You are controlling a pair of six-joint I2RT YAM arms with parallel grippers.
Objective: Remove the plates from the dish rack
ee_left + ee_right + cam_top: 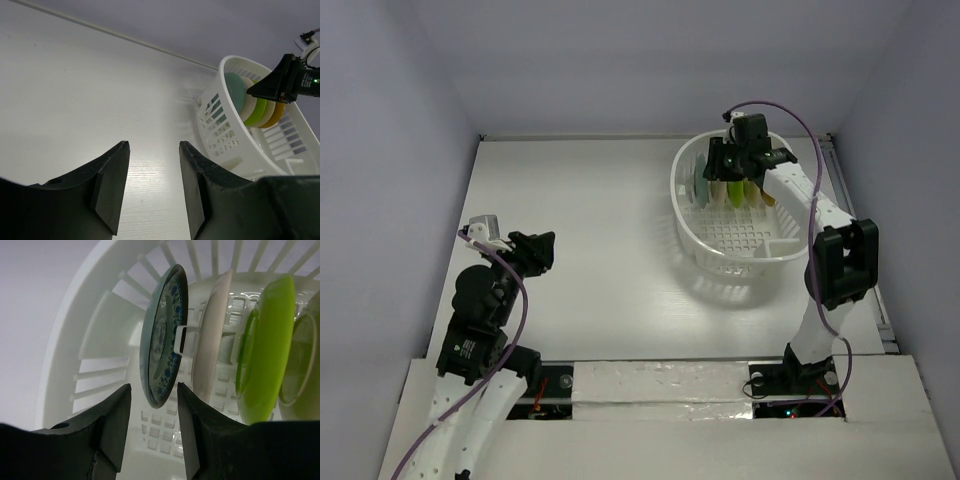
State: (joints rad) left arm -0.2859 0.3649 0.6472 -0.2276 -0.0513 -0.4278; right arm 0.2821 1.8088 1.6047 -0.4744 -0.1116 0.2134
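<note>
The white dish rack (pixel 722 262) sits at the back right of the table. Several plates stand upright in a row inside it: teal-patterned (pixel 700 187), cream (pixel 717 192), lime green (pixel 735 192), beige (pixel 752 192) and orange-yellow (pixel 767 198). My right gripper (pixel 722 168) hangs over the row. In the right wrist view it (pixel 154 387) is open, with the teal plate's (pixel 161 340) edge between its fingertips, not clamped; cream (pixel 212 335) and lime green (pixel 267 350) plates stand beside it. My left gripper (pixel 152 145) is open and empty over bare table, left of the rack (pixel 220 127).
The rack's slatted wall (pixel 100 330) curves close on the left of the teal plate. White upright dividers separate the plates. Grey walls enclose the table (pixel 590 220) on the left, back and right. My left arm (pixel 485 300) sits at the near left.
</note>
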